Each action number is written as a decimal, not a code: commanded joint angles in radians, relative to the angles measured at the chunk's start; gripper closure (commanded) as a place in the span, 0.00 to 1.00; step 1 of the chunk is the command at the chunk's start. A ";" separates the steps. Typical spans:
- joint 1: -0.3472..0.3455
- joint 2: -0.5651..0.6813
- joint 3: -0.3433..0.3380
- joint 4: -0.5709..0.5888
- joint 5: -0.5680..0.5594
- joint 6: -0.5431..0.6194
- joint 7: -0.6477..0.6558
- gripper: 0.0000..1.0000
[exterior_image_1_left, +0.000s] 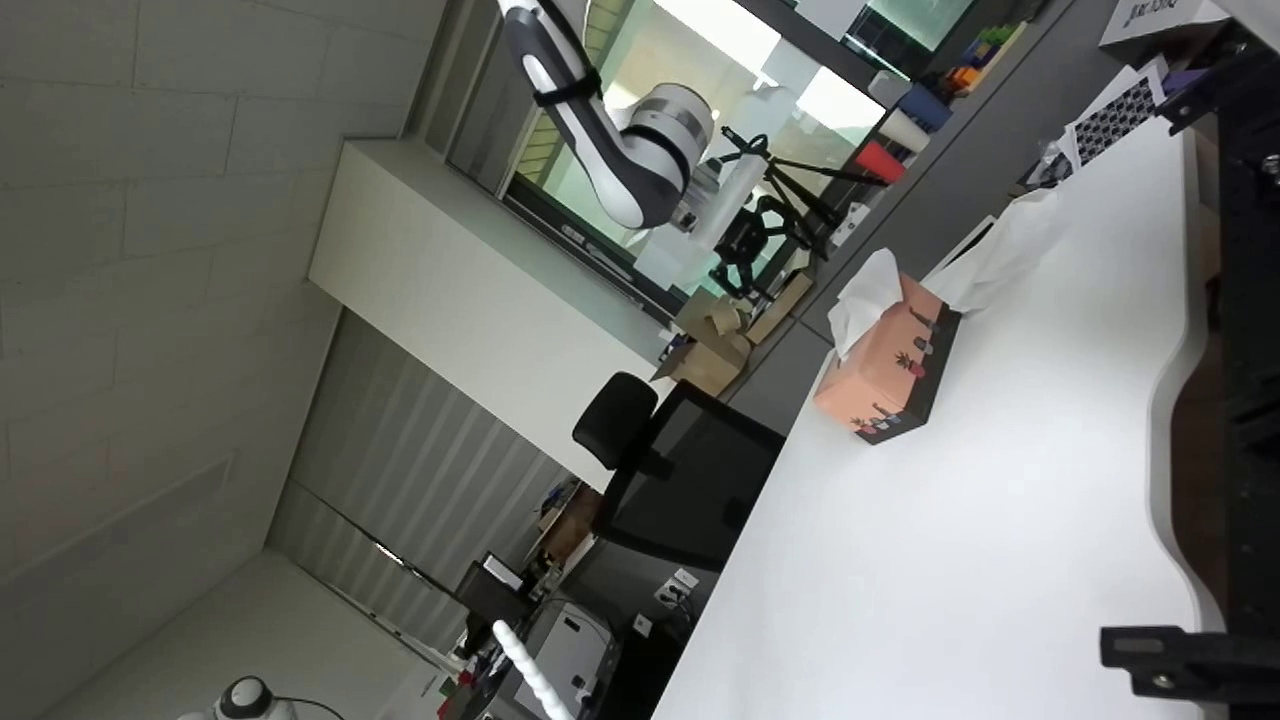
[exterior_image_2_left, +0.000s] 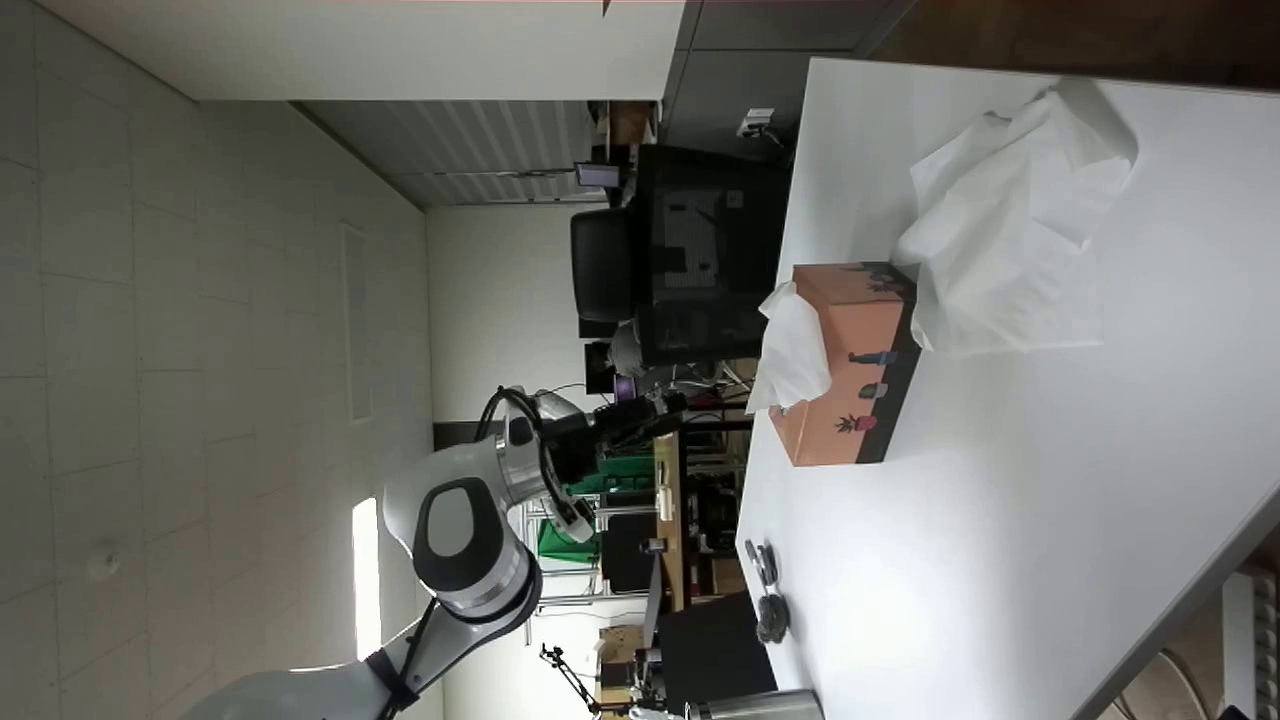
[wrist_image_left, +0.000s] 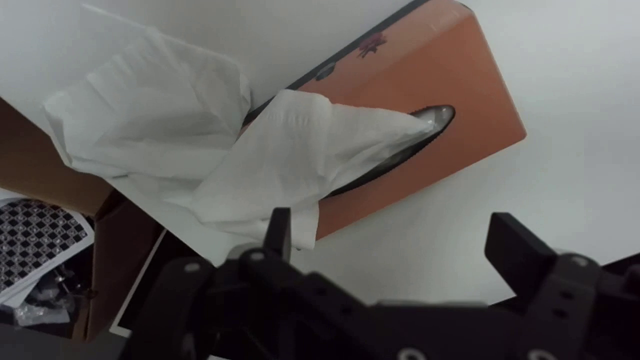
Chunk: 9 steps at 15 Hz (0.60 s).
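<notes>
Two fingers (wrist_image_left: 279, 232) of the gripper (wrist_image_left: 392, 235) stand wide apart: pincer released, with the white table (wrist_image_left: 575, 125) visible through the gap. The arm (exterior_image_2_left: 480, 520) bends down to it, and in both exterior views I observe clear space between gripper and box (exterior_image_2_left: 855, 365). Nearest below is a tissue (wrist_image_left: 300, 150), standing out of the top of the box; in the wrist view it leans over one short end. The box is upright on the table, orange, with a dark band at its foot and potted plants printed along the side. Just beside that same short end, a loose tissue (exterior_image_2_left: 1020, 230) lies spread and creased on the table. At the table's edge I note some small dark items (exterior_image_2_left: 772, 618), too indistinct to identify. Past the edge, beyond the loose tissue, sits a carton (wrist_image_left: 125, 260); a checkered sheet (wrist_image_left: 40, 240) is seen at it, whether inside or laid across I cannot tell. Farther back, behind the table, a black chair (exterior_image_1_left: 690, 480) stands. Farthest off, a red cup (exterior_image_1_left: 880, 162) is on record by the window (exterior_image_1_left: 660, 50).
</notes>
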<state>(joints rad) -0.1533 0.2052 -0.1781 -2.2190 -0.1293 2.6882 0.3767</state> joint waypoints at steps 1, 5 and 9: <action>-0.019 0.113 -0.011 0.138 0.175 -0.018 0.025 0.00; -0.038 0.233 -0.030 0.264 0.331 -0.017 0.074 0.00; -0.037 0.350 -0.063 0.373 0.411 -0.073 0.177 0.00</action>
<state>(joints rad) -0.1941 0.4630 -0.2193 -1.9553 0.2422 2.6762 0.4449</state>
